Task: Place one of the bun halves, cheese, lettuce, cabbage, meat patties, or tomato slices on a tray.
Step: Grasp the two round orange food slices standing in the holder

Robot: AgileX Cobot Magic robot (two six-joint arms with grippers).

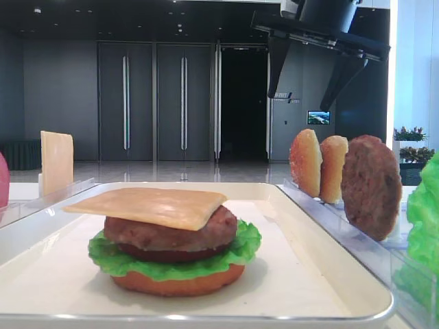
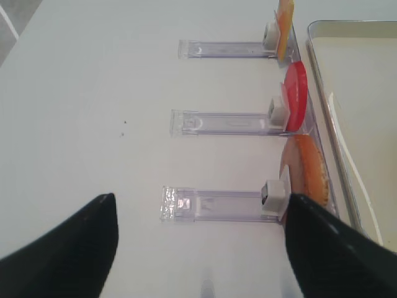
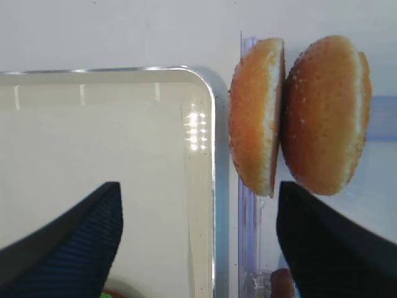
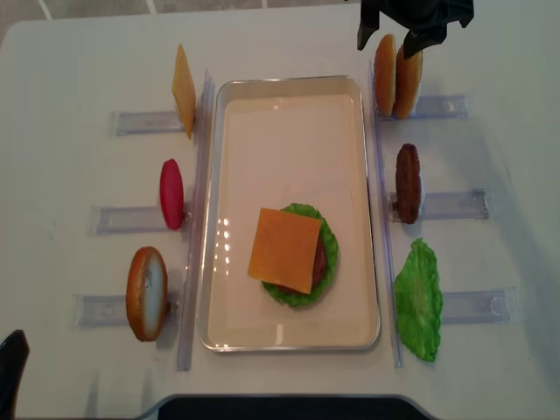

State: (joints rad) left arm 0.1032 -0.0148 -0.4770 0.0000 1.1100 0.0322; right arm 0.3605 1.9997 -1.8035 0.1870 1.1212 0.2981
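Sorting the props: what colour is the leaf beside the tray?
Bright green lettuce, clearest in the overhead realsense view.

Surfaces: mostly glossy plastic, matt table.
Tray (image 4: 289, 337) white, glossy, shiny rim; cheese (image 1: 151, 205) smooth with a sheen; patty (image 1: 371, 185) rough, grainy; speckled bun (image 3: 325, 115) grainy crust; lettuce (image 4: 418, 300) ruffled; racks (image 2: 223, 205) clear plastic; table (image 2: 87, 112) matt white; right gripper (image 3: 198, 239) fingers (image 3: 74, 248) ribbed dark pads.
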